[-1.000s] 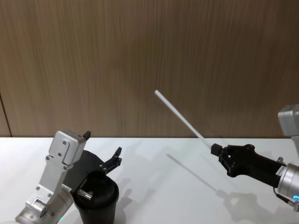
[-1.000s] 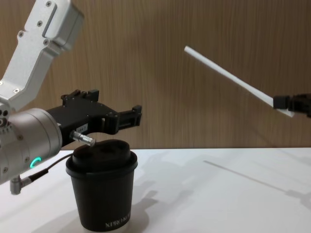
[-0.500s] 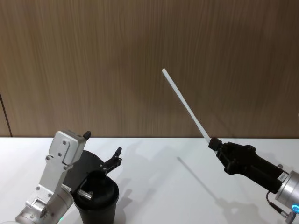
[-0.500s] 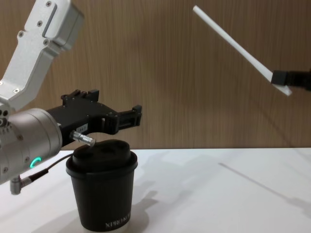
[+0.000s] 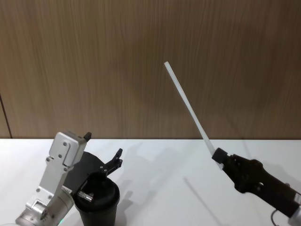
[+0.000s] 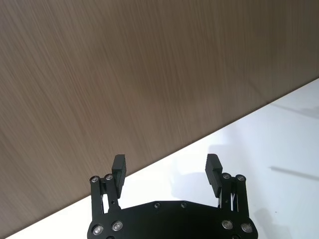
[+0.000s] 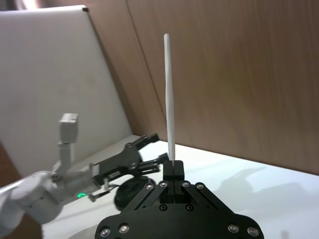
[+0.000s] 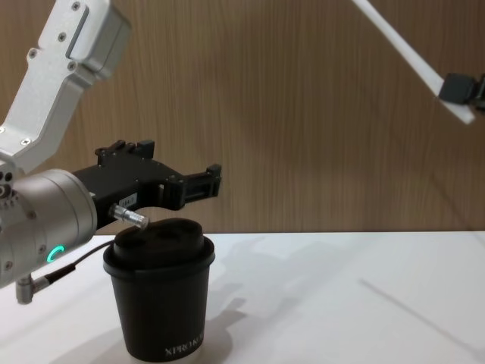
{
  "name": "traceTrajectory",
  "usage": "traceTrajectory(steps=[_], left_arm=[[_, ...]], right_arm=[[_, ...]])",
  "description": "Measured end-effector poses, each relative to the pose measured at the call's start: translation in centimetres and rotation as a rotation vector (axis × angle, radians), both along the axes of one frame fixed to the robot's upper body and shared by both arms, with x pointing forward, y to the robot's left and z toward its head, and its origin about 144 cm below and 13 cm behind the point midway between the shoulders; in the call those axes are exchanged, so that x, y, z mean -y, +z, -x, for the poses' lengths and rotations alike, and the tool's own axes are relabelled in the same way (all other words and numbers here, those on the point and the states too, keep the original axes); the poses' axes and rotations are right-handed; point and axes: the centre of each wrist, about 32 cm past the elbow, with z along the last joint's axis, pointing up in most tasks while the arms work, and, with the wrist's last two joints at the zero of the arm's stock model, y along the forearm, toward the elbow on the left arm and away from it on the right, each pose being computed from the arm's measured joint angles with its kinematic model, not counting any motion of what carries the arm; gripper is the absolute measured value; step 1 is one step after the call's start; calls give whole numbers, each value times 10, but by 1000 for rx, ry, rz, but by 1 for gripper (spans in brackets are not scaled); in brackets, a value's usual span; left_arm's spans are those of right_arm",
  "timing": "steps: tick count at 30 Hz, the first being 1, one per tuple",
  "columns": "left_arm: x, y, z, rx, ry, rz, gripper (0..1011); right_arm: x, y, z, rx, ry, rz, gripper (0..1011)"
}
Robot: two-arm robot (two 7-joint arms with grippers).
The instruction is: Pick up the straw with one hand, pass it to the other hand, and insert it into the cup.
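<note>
Raised since a second ago: right gripper (image 5: pixel 219 155), clamped on straw (image 5: pixel 188 107), now tilted steeper. Hovering: left gripper (image 6: pixel 166 167), fingers apart, just above cup (image 8: pixel 159 303).

I count one straw (image 5: pixel 189 107), one cup (image 8: pixel 159 303), one table (image 8: pixel 341 303), and two grippers: left gripper (image 6: pixel 166 164), right gripper (image 5: pixel 218 156).

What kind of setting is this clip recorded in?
Likely an indoor test or demo bench: a white tabletop against a wood-panelled wall, with one lidded black cup beside the left gripper and a straw held by the right gripper.
</note>
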Motion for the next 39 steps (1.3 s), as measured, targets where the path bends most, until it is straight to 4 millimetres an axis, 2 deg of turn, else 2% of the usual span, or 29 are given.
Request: traceTrajectory(steps=[10, 19, 26, 39], left_arm=[[0, 0, 0, 0, 0, 0, 1003], [0, 0, 0, 0, 0, 0, 1003], [0, 0, 0, 0, 0, 0, 1003], [0, 0, 0, 0, 0, 0, 1003]], right_arm=[[16, -5, 12, 43, 114, -18, 6], [25, -7, 8, 105, 204, 20, 6], [21, -8, -2, 134, 247, 47, 6], [-1, -6, -21, 148, 263, 63, 6]])
